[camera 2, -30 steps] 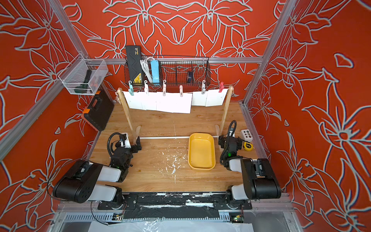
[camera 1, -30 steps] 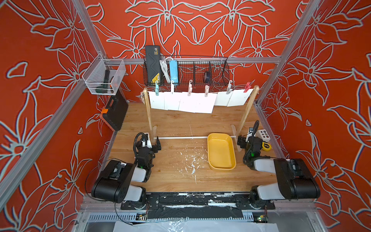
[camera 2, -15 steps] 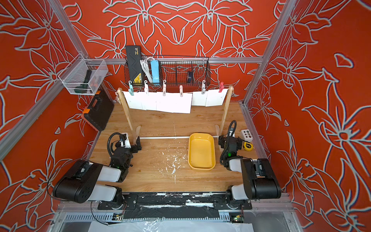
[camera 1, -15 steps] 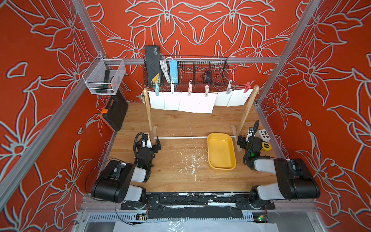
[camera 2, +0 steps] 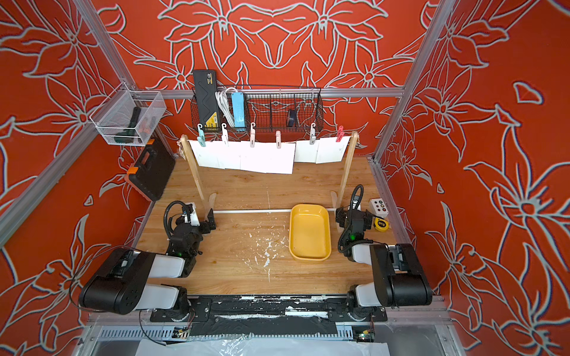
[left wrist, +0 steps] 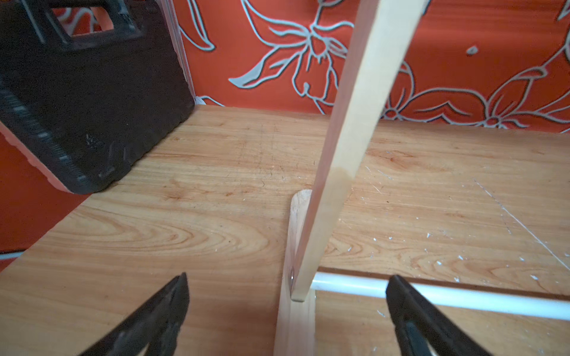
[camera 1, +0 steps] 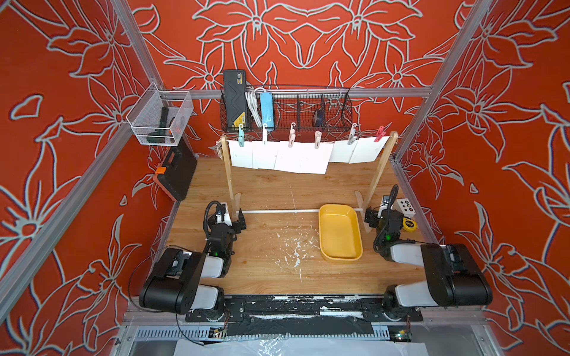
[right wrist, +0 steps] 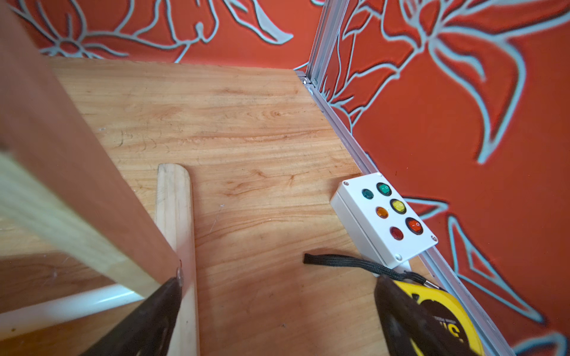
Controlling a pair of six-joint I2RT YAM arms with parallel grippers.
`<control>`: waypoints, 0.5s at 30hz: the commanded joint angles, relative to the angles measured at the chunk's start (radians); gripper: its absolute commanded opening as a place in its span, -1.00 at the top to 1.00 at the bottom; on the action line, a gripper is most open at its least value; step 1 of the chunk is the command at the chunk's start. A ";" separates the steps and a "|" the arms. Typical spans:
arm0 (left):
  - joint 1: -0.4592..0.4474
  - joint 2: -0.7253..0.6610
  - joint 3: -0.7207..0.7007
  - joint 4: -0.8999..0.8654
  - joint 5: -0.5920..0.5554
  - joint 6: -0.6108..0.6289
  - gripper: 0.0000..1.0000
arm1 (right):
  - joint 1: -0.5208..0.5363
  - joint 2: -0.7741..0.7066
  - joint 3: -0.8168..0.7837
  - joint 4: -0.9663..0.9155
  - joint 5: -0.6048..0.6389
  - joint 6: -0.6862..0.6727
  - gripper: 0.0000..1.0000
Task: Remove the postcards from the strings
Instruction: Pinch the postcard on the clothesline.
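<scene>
Looks to me like the very start of the job: nothing is off the line yet. Going left to right:

The left gripper (left wrist: 287, 280) sits low by the table, jaws spread wide with nothing in them, right at the foot of the left post (camera 1: 229, 172). In the left wrist view that foot is between its fingertips but not touching either one.

Up top, the string (camera 1: 334, 142) runs between the post tops, and all six postcards (camera 1: 290, 155) hang from it, each under a peg (camera 1: 241, 137). The four cards on the left overlap each other. So the cards are well above both grippers and further back.

The yellow tray (camera 1: 339, 237) is empty, on the table under the right part of the line, which I'd guess is where the cards go.

The right gripper (right wrist: 277, 282) is also wide open and empty. It's down at the foot of the right post (camera 1: 381, 168), with one fingertip just beside or touching the foot (can't tell which) and the other over a yellow tape measure (right wrist: 444, 320).

Next move, I reckon, is for an arm to lift clear of the frame, climb to card height and pinch a card's lower edge. It then needs a gentle pull so the peg lets go without toppling the stand.
</scene>
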 commanded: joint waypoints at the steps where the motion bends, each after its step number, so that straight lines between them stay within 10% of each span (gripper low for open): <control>1: 0.004 -0.071 0.080 -0.163 0.006 -0.003 -0.96 | -0.002 -0.035 -0.022 0.038 -0.007 -0.002 -0.95; 15: 0.007 -0.296 0.281 -0.601 0.018 -0.319 -0.97 | 0.008 -0.442 0.236 -0.644 0.036 0.135 -0.95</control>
